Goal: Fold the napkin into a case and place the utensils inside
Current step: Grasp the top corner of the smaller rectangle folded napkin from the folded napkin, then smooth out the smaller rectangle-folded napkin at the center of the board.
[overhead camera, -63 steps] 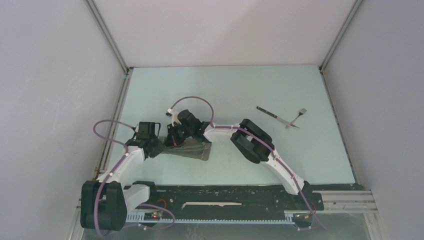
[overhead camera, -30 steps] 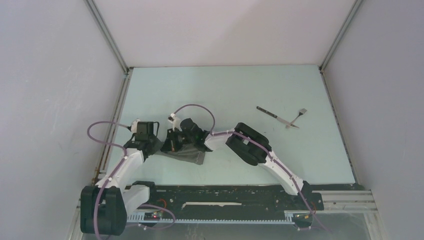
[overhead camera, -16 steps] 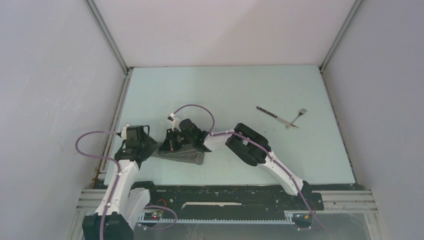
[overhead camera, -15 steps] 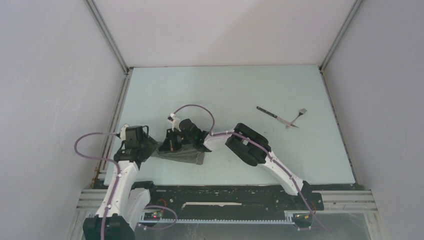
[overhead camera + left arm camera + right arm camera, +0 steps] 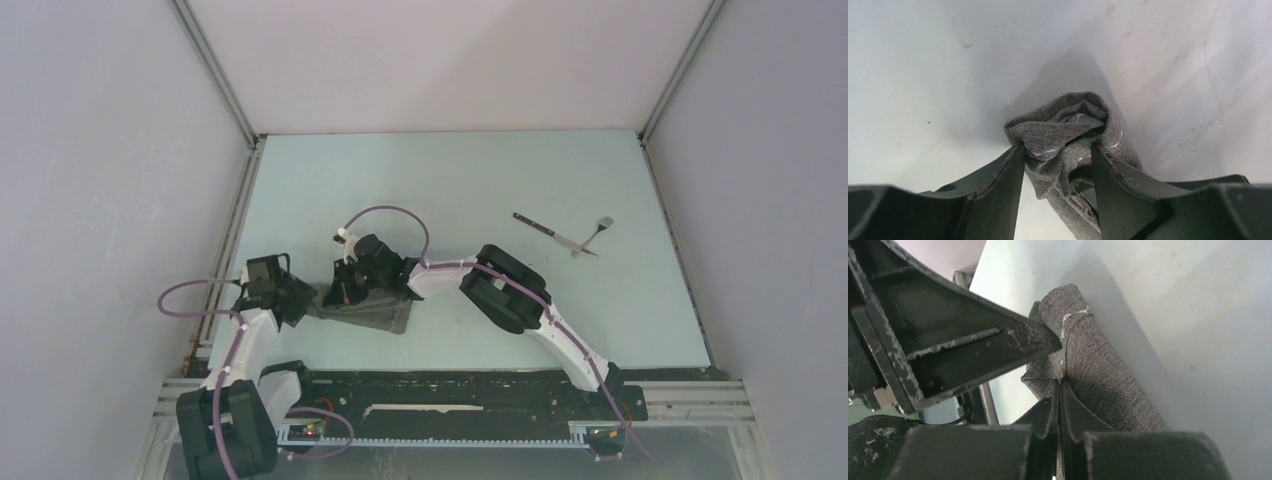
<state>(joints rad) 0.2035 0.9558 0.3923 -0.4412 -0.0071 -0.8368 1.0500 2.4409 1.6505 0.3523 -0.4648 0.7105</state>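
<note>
Left gripper [image 5: 1058, 150] has its two dark, wedge-shaped fingers [image 5: 1003, 185] part-way closed around a bunched end of the napkin [image 5: 1068, 125], with cloth sitting loosely in the gap. From the left wrist view the grey fabric is a coarse, woven roll, its layers curled inward at the tip like a loose scroll, with short pale stitch marks showing on the folds.

Right gripper [image 5: 1059, 385] is closed almost completely, its matte black fingertips meeting on a thin edge of the same cloth, so only a sliver of fabric separates them. Beyond that pinch the napkin [image 5: 1098, 370] rises as a rounded, tube-like ridge with a visible weave and a pale hem line near its top. A scuffed, angular dark finger [image 5: 973, 340] of the other arm touches the ridge from the left.

Seen from above, both grippers sit low at the near left part of the pale, smooth table [image 5: 450, 180], the left gripper [image 5: 295, 305] at the napkin's left end and the right gripper [image 5: 340, 293] just beside it. The napkin [image 5: 375, 313] lies as a crumpled narrow grey strip, not a flat pouch. Well apart, toward the right, the slim dark-handled knife [image 5: 550, 233] and the small fork [image 5: 597, 232] lie bare on the table, the fork's handle end meeting the knife's blade near its tip
</note>
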